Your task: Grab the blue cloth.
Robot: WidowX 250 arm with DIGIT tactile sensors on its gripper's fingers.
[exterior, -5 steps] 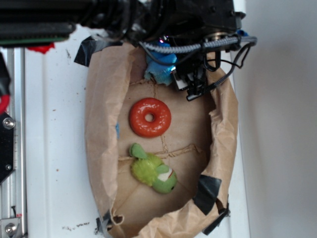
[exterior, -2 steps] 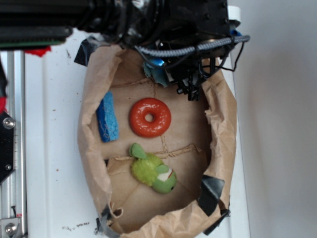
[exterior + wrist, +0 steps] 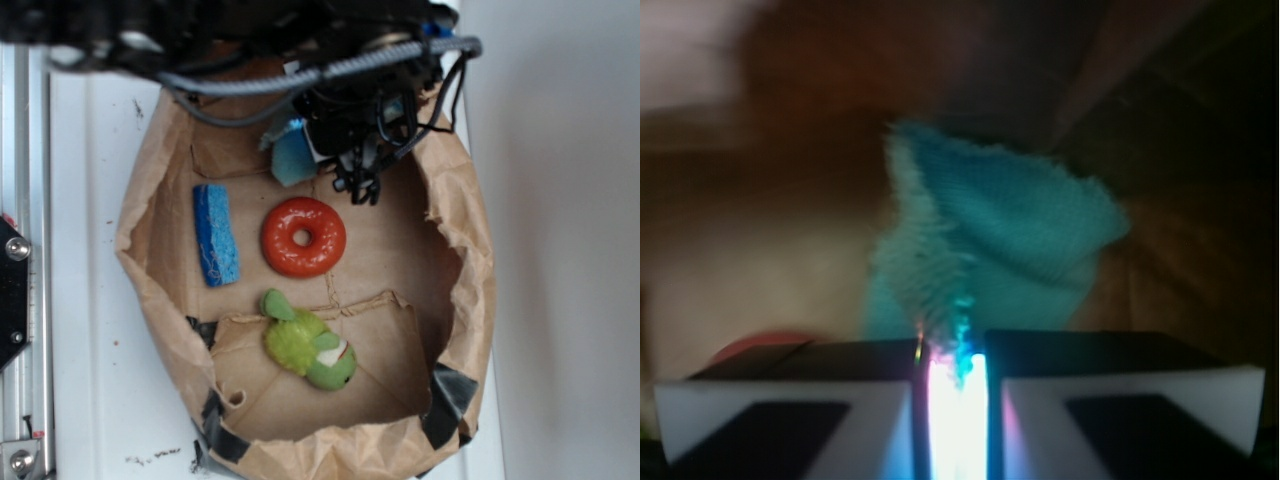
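Observation:
The blue cloth (image 3: 290,157) is a teal woven rag with frayed edges, at the far end of a brown paper bag (image 3: 462,240) lying open on the table. In the wrist view the cloth (image 3: 1010,240) hangs just ahead of the jaws, with a frayed corner pinched in the narrow gap between them. My gripper (image 3: 352,178) sits over the cloth's right side, above the orange ring (image 3: 303,237). It also shows in the wrist view (image 3: 952,350), shut on the cloth. Much of the cloth is hidden under the arm in the exterior view.
A small bright-blue sponge (image 3: 215,235) lies left of the ring. A green plush toy (image 3: 308,350) lies below it. The bag's crumpled walls surround all of these. A metal rail (image 3: 22,300) runs down the left edge.
The gripper moved left and down with the cloth, pulling it free of the bag's far end. The bag's left wall spread outward, uncovering the blue sponge.

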